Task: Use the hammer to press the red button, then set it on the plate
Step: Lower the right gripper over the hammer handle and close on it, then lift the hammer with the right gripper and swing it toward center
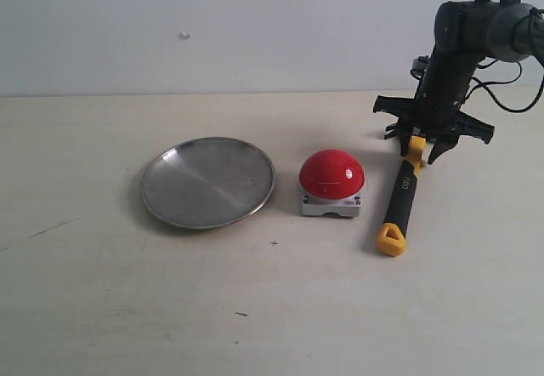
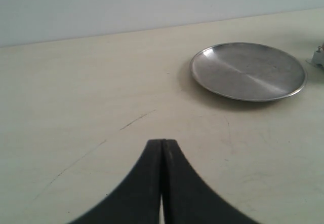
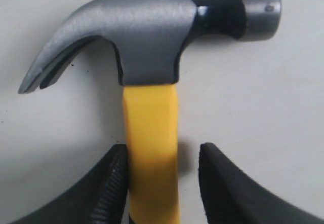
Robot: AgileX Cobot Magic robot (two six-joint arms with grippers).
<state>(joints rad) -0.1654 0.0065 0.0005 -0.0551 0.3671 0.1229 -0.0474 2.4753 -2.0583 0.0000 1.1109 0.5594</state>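
Note:
The hammer [image 1: 399,199] lies flat on the table to the right of the red button [image 1: 331,174], its yellow loop end toward the front. My right gripper [image 1: 416,148] is lowered over its head end. In the right wrist view the hammer's yellow neck [image 3: 152,127] passes between the fingers of the open right gripper [image 3: 163,153]; one finger [image 3: 114,183] touches the neck, the other stands off with a gap. The dark head [image 3: 152,36] lies just beyond the fingertips. The plate [image 1: 208,180] sits left of the button with nothing on it. My left gripper [image 2: 163,142] is shut on nothing, well away from the plate [image 2: 248,72].
A corner of the button's grey base [image 2: 319,57] shows at the edge of the left wrist view. The pale tabletop [image 1: 127,308] carries faint scratches and specks. A plain wall [image 1: 212,19] runs behind the table.

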